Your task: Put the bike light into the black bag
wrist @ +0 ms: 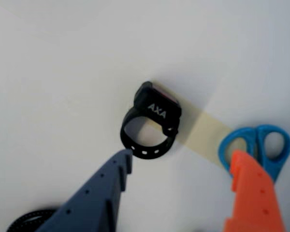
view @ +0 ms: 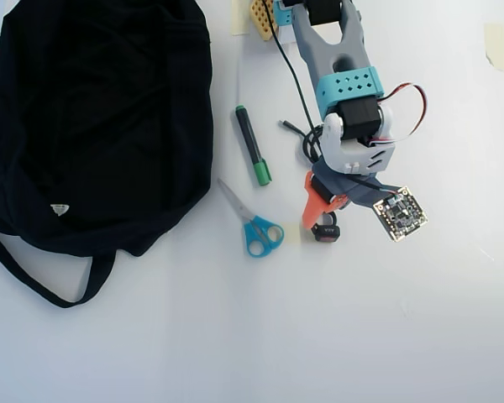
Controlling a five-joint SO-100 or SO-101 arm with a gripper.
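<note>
Bike light (wrist: 152, 123): small black body marked AXA, with a perforated ring strap and a sliver of red lens along its upper edge; it lies on the white surface (wrist: 63, 72) in the wrist view, resting partly on a pale yellowish patch (wrist: 205, 135). In the overhead view (view: 326, 232) it sits just below the gripper tips, right of the scissors and well apart from the bag

Gripper (wrist: 181, 159): released — the blue-grey finger (wrist: 96, 198) and the orange finger (wrist: 253, 193) stand spread apart, with the light ahead of the gap and nothing between them; the blue-grey tip comes very near the strap, though contact cannot be made out. From overhead (view: 323, 214) the orange finger reaches down beside the light

Black bag (view: 92, 117): large soft fabric bag filling the upper left of the overhead view, a small white tag near its lower edge, its long strap looping below — whether it is open cannot be told

Scissors (view: 254, 222): blue handles, lying between bag and light; in the wrist view (wrist: 273, 145) the handles show behind the orange finger

Green marker (view: 252, 144): lies above the scissors, beside the bag

Black cable (wrist: 29, 220): a coil at the lower left corner of the wrist view
</note>
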